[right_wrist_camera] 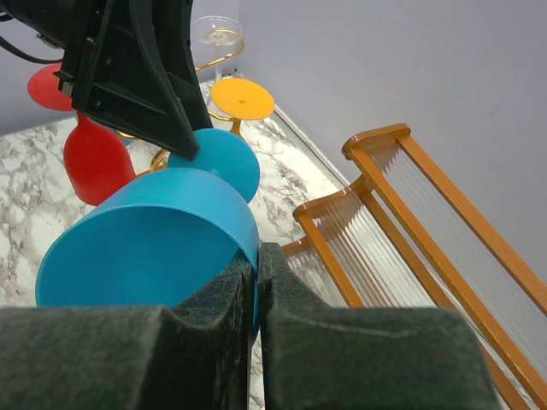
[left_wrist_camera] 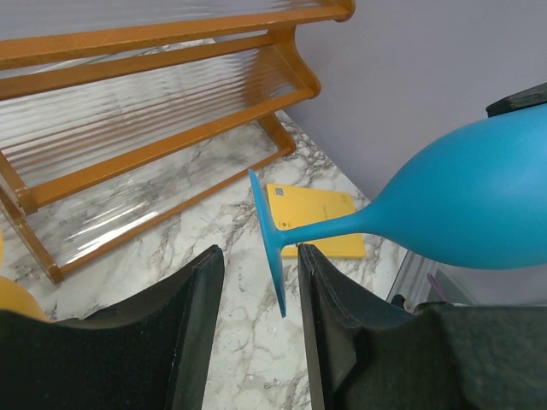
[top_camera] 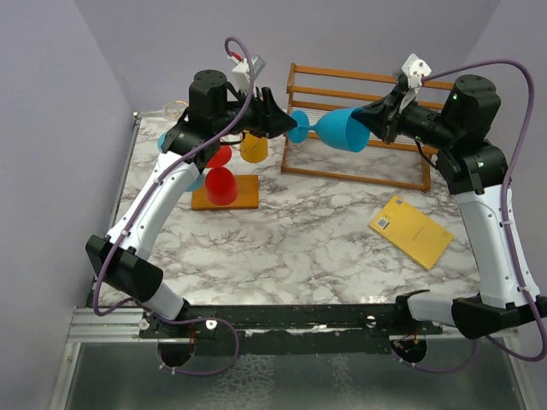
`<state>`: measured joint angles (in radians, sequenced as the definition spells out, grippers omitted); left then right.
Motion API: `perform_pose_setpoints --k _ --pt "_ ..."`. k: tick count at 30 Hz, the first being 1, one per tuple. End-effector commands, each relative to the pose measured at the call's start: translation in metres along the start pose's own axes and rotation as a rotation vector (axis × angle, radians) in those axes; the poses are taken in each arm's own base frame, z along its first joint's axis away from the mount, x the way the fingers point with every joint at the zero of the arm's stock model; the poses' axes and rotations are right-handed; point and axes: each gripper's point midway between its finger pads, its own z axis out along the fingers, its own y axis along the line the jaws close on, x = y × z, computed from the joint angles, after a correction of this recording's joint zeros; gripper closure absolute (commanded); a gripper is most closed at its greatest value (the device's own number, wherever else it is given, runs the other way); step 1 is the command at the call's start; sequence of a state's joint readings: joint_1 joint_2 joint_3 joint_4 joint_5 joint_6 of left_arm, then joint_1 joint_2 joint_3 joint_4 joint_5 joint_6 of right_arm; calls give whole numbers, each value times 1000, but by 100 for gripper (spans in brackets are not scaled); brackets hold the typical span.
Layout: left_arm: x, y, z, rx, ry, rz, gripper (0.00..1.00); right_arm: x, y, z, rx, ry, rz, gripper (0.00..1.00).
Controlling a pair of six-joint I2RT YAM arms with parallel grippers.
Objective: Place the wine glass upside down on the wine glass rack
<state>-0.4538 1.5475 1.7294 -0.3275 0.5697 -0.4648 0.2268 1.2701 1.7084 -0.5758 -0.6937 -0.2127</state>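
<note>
A blue wine glass (top_camera: 342, 130) hangs level in the air above the back of the table. My right gripper (top_camera: 379, 120) is shut on its rim, pinching the wall of the bowl (right_wrist_camera: 145, 239) between the fingers (right_wrist_camera: 258, 256). My left gripper (top_camera: 286, 121) is open, and the glass's foot (left_wrist_camera: 269, 243) sits between its fingers; the stem lies against the right finger (left_wrist_camera: 329, 290). The wine glass rack, gold wire on an orange-brown base (top_camera: 244, 195), stands at the left. It holds red glasses (top_camera: 220, 184) and a yellow glass (top_camera: 253, 147), also seen in the right wrist view (right_wrist_camera: 242, 98).
A large brown slatted shelf rack (top_camera: 359, 162) stands at the back, right under the held glass. It also shows in the left wrist view (left_wrist_camera: 154, 128). A yellow book (top_camera: 410, 231) lies flat on the marble at the right. Walls close the back and both sides.
</note>
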Motion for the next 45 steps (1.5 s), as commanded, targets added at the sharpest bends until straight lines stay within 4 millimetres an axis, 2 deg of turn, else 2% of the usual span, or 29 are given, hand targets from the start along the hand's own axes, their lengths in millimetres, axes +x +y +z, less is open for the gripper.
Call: perform_pose_setpoints --k 1,9,21,28,37,42,45 --pt "2 -8 5 60 6 -16 59 -15 4 -4 -12 -38 -11 97" --pt "7 -8 7 80 16 -15 70 -13 3 -3 -12 -33 -14 97" --pt "3 -11 4 90 4 29 100 -5 -1 -1 3 -21 -11 94" --pt "-2 -11 -1 64 -8 59 100 0 -2 -2 16 -12 -18 84" --pt "-23 -3 -16 14 -63 110 100 9 -2 -8 42 15 -41 65" --pt "-35 2 -27 -8 -94 131 100 9 -2 -12 52 21 -58 28" --pt "-43 4 -34 -19 -115 146 100 8 -2 -14 59 25 -64 15"
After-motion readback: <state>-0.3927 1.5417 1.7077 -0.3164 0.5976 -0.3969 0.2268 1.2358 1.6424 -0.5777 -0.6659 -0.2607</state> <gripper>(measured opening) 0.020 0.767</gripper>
